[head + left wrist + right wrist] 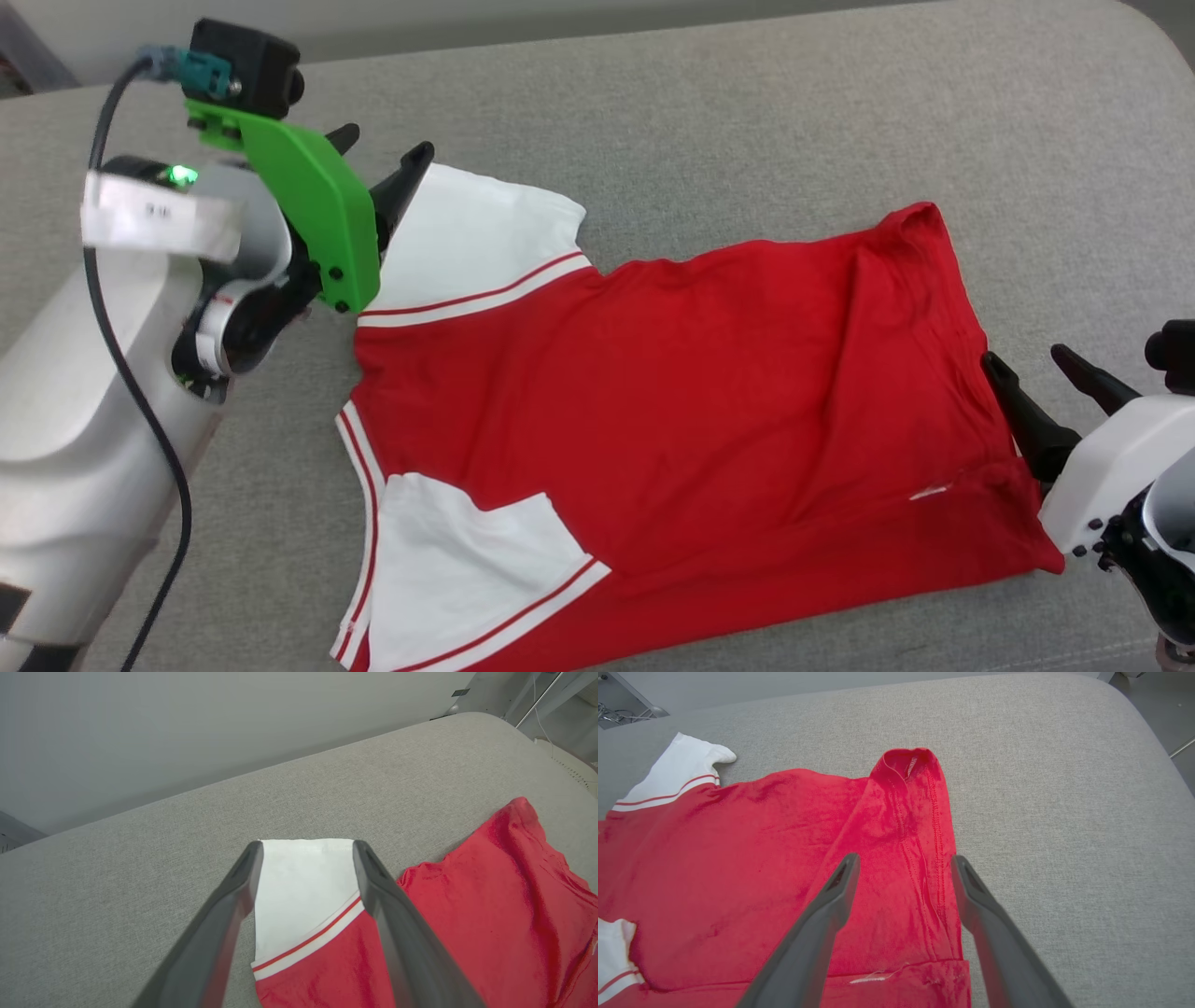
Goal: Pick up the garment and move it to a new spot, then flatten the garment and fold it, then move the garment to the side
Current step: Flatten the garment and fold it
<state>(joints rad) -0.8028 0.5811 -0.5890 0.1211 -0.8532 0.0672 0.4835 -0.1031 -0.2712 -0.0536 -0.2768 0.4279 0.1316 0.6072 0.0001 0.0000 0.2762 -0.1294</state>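
Observation:
The red garment lies spread on the grey cushion, plain side up, its print hidden. One white sleeve points to the far left and the other sleeve is folded in over the body at the near left. My left gripper is open over the far sleeve's end, and the white cloth shows between its fingers. At the right, my right gripper is open over the hem, whose far corner is rumpled.
The grey cushioned surface extends beyond the garment to the far side and right, with a rounded corner at the far right. A pale wall stands behind it.

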